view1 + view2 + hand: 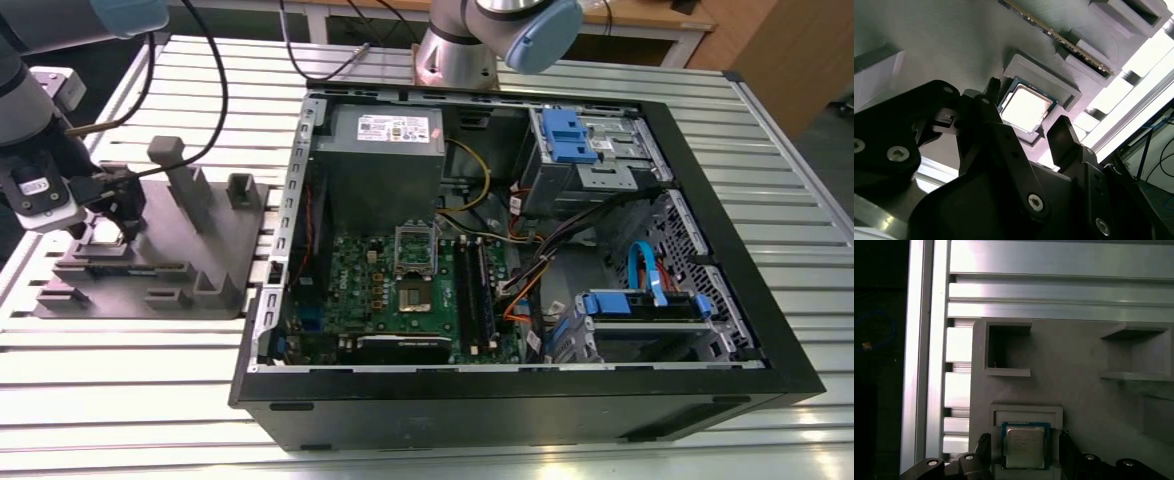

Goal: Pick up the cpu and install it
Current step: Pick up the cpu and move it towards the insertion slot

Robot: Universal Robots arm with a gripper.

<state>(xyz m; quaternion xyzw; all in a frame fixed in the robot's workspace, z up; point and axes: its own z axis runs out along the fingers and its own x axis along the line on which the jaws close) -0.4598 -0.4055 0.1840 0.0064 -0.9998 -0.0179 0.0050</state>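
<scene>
Here, one black two-fingered gripper hangs low over one grey moulded plastic holder tray at the exterior view's left, on a ribbed aluminium table. In both wrist views the one cpu, a small flat square chip with a shiny silver-grey metal top and a thin dark rim, lies flat in a shallow square pocket of the tray. The claw is part open, one finger on each side of the chip, and grips nothing. The two black fingers stand just beside the pocket's opposite edges; whether they touch the chip's rim cannot be told.

The first wrist view shows two open box-shaped pockets moulded into the same tray, beyond the chip. In the second wrist view one long thin strip with a gold-coloured edge lies in a slot of the tray.

At the centre of the exterior view one black desktop computer case lies on its side with its panel off. Inside it sit one green motherboard, one silver rectangular socket frame, one grey power-supply box with a white label and two blue drive brackets. The case stands well apart from the chip.
</scene>
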